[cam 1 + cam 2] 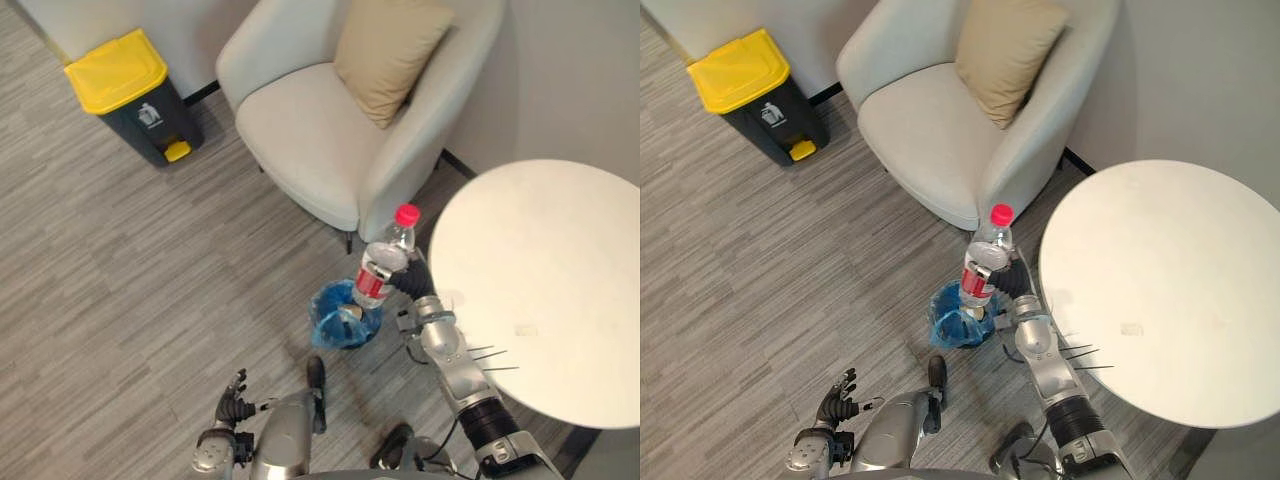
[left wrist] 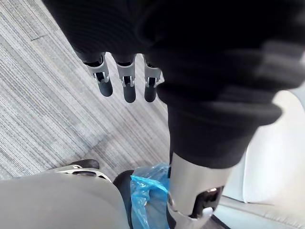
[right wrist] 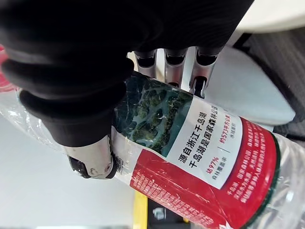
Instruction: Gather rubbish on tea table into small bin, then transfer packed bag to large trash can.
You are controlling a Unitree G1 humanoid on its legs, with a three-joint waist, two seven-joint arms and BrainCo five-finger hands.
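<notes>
We are gripping a clear plastic bottle (image 1: 386, 256) in our right hand (image 1: 410, 282), fingers and thumb curling around its red label. We are holding it nearly upright, red cap on top, just above the small bin (image 1: 328, 322) lined with a blue bag. The bin is standing on the floor between the round white tea table (image 1: 560, 300) and the pale armchair (image 1: 310, 130). Our left hand (image 1: 230, 404) is hanging low, fingers relaxed and holding nothing. The yellow-lidded large trash can (image 1: 130, 90) is sitting well apart, by the wall

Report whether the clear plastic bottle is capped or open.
Capped: a red screw cap tops the clear plastic bottle gripped by the right robot hand.
</notes>
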